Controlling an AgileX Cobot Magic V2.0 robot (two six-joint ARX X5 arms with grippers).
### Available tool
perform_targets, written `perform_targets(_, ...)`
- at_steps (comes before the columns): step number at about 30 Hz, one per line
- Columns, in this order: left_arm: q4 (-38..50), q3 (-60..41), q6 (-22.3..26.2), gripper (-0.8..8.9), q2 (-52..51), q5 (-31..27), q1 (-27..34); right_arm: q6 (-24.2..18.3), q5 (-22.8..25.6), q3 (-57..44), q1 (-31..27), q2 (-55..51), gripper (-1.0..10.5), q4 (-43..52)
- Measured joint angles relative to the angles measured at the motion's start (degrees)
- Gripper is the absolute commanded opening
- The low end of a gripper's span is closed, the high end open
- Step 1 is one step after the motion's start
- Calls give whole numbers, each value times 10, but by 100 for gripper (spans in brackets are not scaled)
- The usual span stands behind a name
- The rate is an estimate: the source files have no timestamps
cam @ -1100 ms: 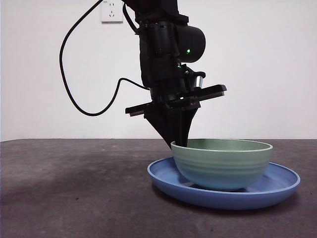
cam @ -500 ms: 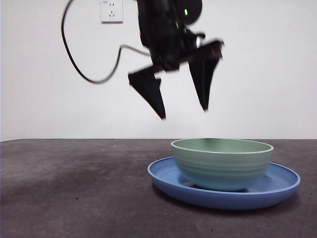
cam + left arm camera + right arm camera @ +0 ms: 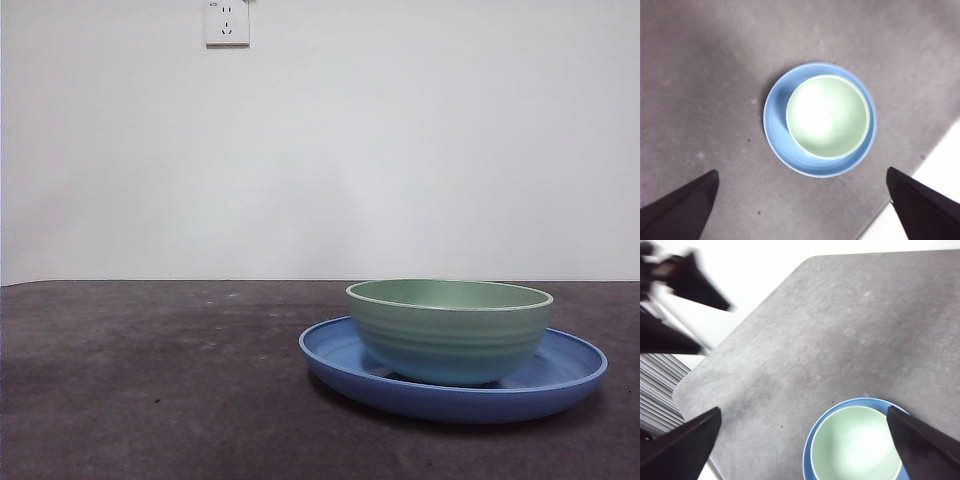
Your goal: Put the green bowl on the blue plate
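Note:
The pale green bowl [image 3: 450, 328] sits upright inside the blue plate [image 3: 340, 362], right of the middle of the table; nothing touches either. From high above, the left wrist view looks straight down on the bowl [image 3: 827, 116] and the plate [image 3: 777, 125], and my left gripper [image 3: 801, 171] is open and empty. My right gripper [image 3: 804, 410] is also open and empty, high up, with the bowl [image 3: 856, 444] and plate [image 3: 812, 440] below it. The right wrist view also catches the left gripper [image 3: 716, 329] as a blur. Neither gripper shows in the front view.
The dark grey table [image 3: 150, 400] runs across the front view, with a white wall and a socket [image 3: 227, 22] behind. The table's edge [image 3: 920, 162] lies close to the plate on one side. A rounded table corner [image 3: 685, 390] shows in the right wrist view.
The gripper that stood at the bowl's rim opened, rose and left the front view through the top. Bowl and plate stayed put.

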Motion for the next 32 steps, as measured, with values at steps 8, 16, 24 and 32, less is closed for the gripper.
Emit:
perform_targets(8, 160, -241, 3, 598, -231, 0, 0, 0, 0, 0, 0, 0, 632, 0)
perform_targets(16, 306, -496, 3, 598, -429, 0, 0, 0, 0, 0, 0, 0, 632, 0)
perform_targets(24, 380, -668, -52, 594, -574, 0, 0, 0, 0, 0, 0, 0, 632, 0)
perform_targets(32, 388, -683, -73, 594, -609, 0, 0, 0, 0, 0, 0, 0, 632, -11)
